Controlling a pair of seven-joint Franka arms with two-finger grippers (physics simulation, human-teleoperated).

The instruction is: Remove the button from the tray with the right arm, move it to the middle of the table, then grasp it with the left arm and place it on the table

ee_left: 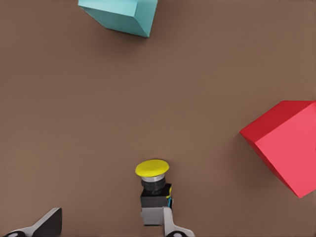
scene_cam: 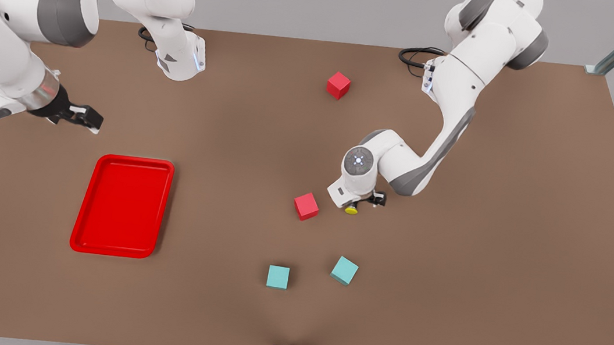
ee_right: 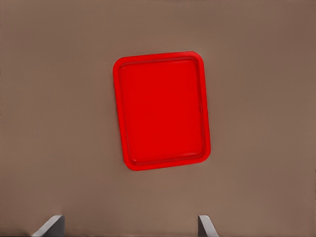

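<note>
Small yellow-capped, dark-bodied button lies on its side on the brown bench, touching one finger of the open left hand; cap points away. Open right hand waits beyond the empty red tray.

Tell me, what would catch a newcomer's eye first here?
Probably the big red tray, lying bare on the brown table at the front view's left, with the right gripper open above its far end. Near the middle, the left gripper, open, sits low at a tiny yellow-capped button beside a red cube.
</note>
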